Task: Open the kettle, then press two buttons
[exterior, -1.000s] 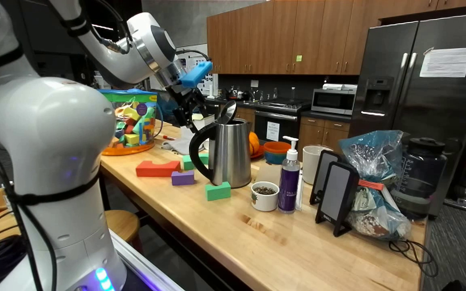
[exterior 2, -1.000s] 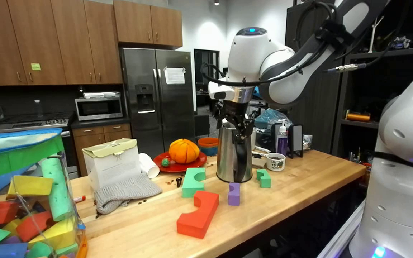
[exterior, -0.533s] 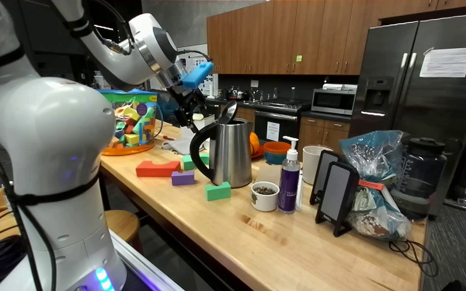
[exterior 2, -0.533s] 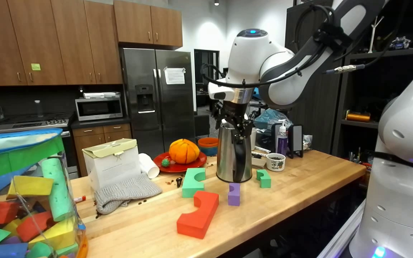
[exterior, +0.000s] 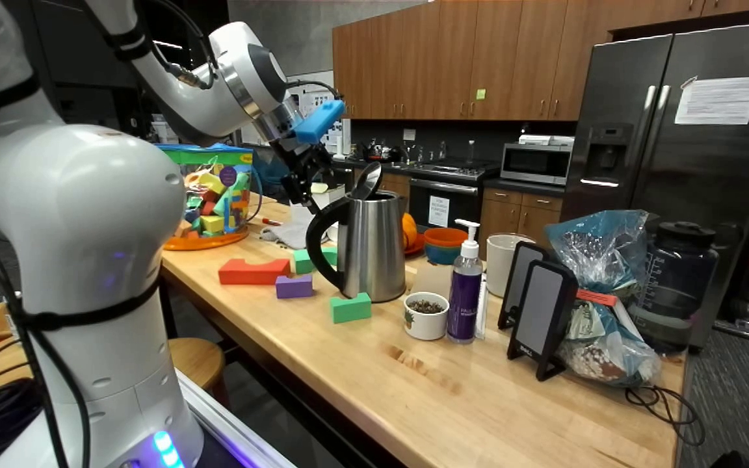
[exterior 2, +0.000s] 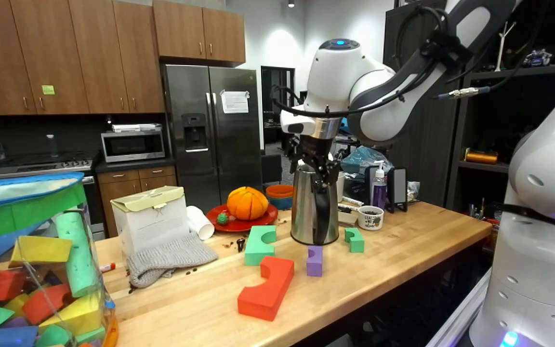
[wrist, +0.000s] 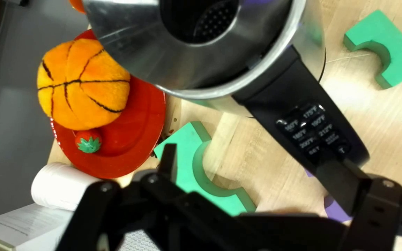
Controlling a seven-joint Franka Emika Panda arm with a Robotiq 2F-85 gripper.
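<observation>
The silver kettle (exterior: 374, 250) stands upright on the table, also visible in an exterior view (exterior 2: 302, 207) and the wrist view (wrist: 314, 42). Its lid (exterior: 367, 182) is raised. The black handle (wrist: 281, 83) carries a panel of temperature buttons (wrist: 309, 129) on top. My gripper (wrist: 255, 170) is open and empty; it also shows in both exterior views (exterior: 313, 192) (exterior 2: 311, 171). One finger lies over the lower end of the panel, by the SET and T marks, and seems to touch the handle. The other finger is apart, above a green block.
Green blocks (exterior 2: 259, 245) (exterior 2: 354, 240), a red block (exterior 2: 267, 289) and a purple block (exterior 2: 314, 261) lie around the kettle. A red plate (exterior 2: 265, 218) with an orange plush (exterior 2: 247, 203), a small cup (exterior: 426, 316) and a purple pump bottle (exterior: 463, 296) stand nearby.
The arm has dropped very slightly and come a little toward the kettle. The kettle has shifted a tiny bit along the table, away from the gripper. The gripper stays open.
</observation>
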